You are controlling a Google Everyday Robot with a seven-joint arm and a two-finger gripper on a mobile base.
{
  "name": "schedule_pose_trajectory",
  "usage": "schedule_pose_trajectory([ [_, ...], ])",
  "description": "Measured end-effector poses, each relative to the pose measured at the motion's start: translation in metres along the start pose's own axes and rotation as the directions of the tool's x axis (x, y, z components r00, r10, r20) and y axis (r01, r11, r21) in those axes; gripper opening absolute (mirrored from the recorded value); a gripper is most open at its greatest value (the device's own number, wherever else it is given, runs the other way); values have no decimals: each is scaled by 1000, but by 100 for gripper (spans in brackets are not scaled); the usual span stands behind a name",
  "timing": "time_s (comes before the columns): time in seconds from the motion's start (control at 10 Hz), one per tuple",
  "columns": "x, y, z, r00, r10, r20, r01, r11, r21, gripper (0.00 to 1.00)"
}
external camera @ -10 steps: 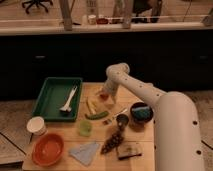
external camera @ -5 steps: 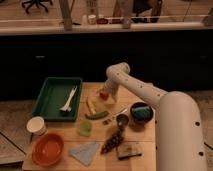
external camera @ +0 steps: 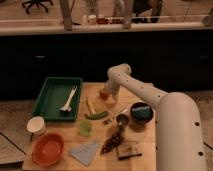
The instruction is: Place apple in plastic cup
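Observation:
A small red apple [external camera: 103, 93] lies on the wooden table [external camera: 145, 135] near its back middle. My gripper [external camera: 107, 96] is down at the apple, on its right side and touching or nearly touching it, at the end of the white arm [external camera: 150, 95] that reaches in from the right. A translucent green plastic cup [external camera: 85, 127] stands upright in front of it, toward the table's left middle, apart from the gripper.
A green tray [external camera: 50, 82] with a white utensil [external camera: 69, 100] sits at the back left. A white paper cup [external camera: 36, 125] and an orange bowl [external camera: 48, 148] stand front left. A banana [external camera: 90, 106], a green vegetable [external camera: 96, 115], a blue cloth [external camera: 85, 151], a metal cup [external camera: 122, 120] and a dark bowl [external camera: 141, 112] lie around.

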Motion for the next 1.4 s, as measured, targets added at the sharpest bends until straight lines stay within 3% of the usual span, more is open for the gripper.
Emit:
schedule_pose_trajectory([
  [0.1,2,1,0,1000,5,1,-5,1000,3,79],
  [0.2,4,2,1,1000,6,3,-6,1000,7,70],
  [0.9,7,3,-1,1000,-6,3,6,1000,17,2],
  [1.4,6,5,-5,1000,-11,4,11,999,32,0],
])
